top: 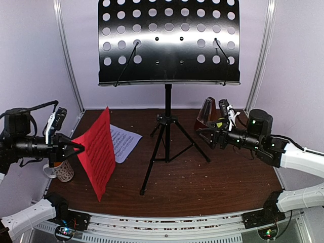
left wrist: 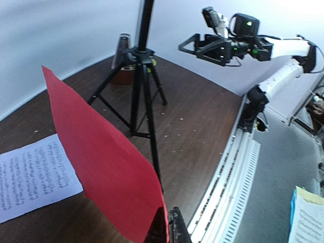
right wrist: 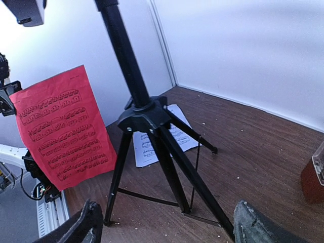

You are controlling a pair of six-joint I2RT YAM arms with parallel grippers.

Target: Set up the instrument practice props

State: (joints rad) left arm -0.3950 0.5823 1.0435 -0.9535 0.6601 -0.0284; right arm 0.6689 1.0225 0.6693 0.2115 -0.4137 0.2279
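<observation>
The black perforated music stand (top: 168,40) rises on tripod legs (top: 167,136) at mid-table. My left gripper (top: 76,147) is shut on the edge of the red music sheet (top: 98,152) and holds it upright above the table, left of the tripod; the left wrist view shows the sheet (left wrist: 101,157) pinched in that gripper (left wrist: 169,228). The white sheet (top: 124,143) lies flat behind it. The brown pyramid metronome (top: 206,112) stands at the back right. My right gripper (top: 205,132) is open and empty in front of it, facing the tripod (right wrist: 152,121).
A patterned white mug (top: 63,171) stands under my left gripper at the table's left edge. A bit of yellow-green (top: 221,123) shows behind the right gripper. White walls enclose the back and sides. A metal rail (top: 167,223) runs along the front edge.
</observation>
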